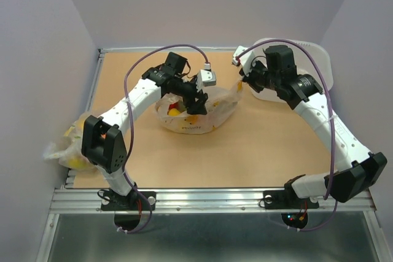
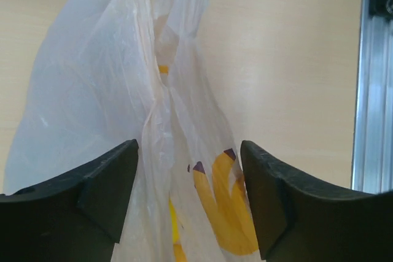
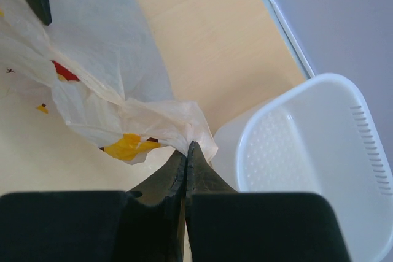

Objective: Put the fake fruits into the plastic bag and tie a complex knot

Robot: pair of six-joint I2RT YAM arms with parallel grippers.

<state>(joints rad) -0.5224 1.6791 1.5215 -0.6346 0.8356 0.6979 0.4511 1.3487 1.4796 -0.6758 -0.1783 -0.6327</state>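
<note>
Thin crinkly cream-white plastic bag (image 1: 198, 115) holds blurry yellow and red shapes (image 1: 176, 112). Right claw (image 3: 186, 148) pinches its edge; left claw (image 2: 189, 151) stands wide around it.

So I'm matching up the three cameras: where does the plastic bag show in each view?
Top external: plastic bag mid-table, under the left gripper.
Left wrist: bag fills left and centre, inside that open gripper.
Right wrist: bag upper left, edge pinched by the right gripper.
Shared landmark: tan table.

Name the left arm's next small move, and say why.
Probably close the left end effector. Its jaws stand open astride a bunched strip of the plastic bag, while the right end effector is shut on the bag's edge.
</note>
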